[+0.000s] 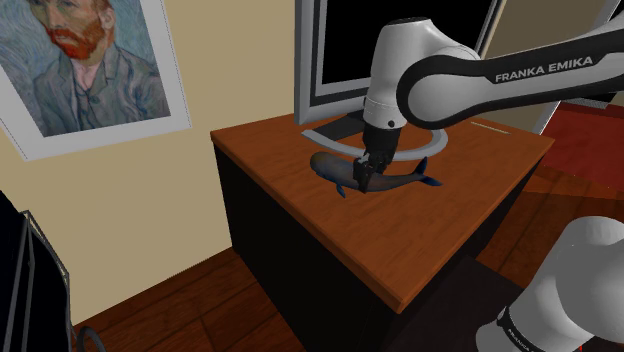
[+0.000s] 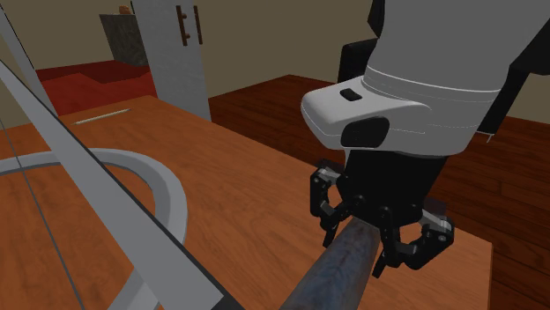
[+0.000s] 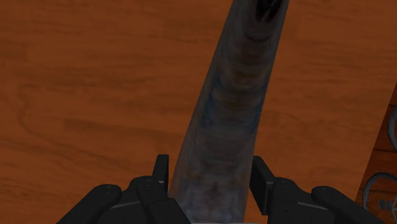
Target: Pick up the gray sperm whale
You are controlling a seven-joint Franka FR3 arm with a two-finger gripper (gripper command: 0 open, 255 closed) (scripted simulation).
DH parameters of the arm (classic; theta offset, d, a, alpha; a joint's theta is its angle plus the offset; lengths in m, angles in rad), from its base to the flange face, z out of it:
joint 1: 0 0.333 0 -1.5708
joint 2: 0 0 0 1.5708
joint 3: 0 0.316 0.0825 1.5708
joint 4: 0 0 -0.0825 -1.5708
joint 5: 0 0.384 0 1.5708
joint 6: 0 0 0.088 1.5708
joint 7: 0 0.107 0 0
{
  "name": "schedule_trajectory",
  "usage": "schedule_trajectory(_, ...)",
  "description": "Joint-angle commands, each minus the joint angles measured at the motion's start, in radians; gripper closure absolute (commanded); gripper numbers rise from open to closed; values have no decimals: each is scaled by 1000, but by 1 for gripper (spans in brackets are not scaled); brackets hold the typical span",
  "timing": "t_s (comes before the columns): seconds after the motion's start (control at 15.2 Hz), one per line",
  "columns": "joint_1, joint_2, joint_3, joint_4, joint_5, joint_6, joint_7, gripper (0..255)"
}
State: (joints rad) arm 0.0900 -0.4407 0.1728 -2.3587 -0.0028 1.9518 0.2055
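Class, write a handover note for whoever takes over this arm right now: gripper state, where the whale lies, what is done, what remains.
Gripper: the black two-finger gripper is down over the whale's body, straddling it. Whether it is closed on it cannot be told.
Whale: the dark grey-blue sperm whale lies on the reddish-brown wooden table top.
Done: gripper placed at the whale.
Left: confirm the grip, then lift the whale off the table.

Shoulder view: gripper (image 1: 368, 182) hides whale (image 1: 330, 168) mid-body. Second exterior view: bottom edge cuts off whale's near end.
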Motion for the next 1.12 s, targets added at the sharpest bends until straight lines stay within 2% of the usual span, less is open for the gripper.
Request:
schedule_trajectory(0.0, 0, 1, 0, -2, 0, 1, 0, 255)
schedule_trajectory(0.26, 0, 0, 0, -2, 0, 0, 0, 255)
schedule_trajectory(1.06, -2, -13, -8, 149, -1, -163, -11, 255)
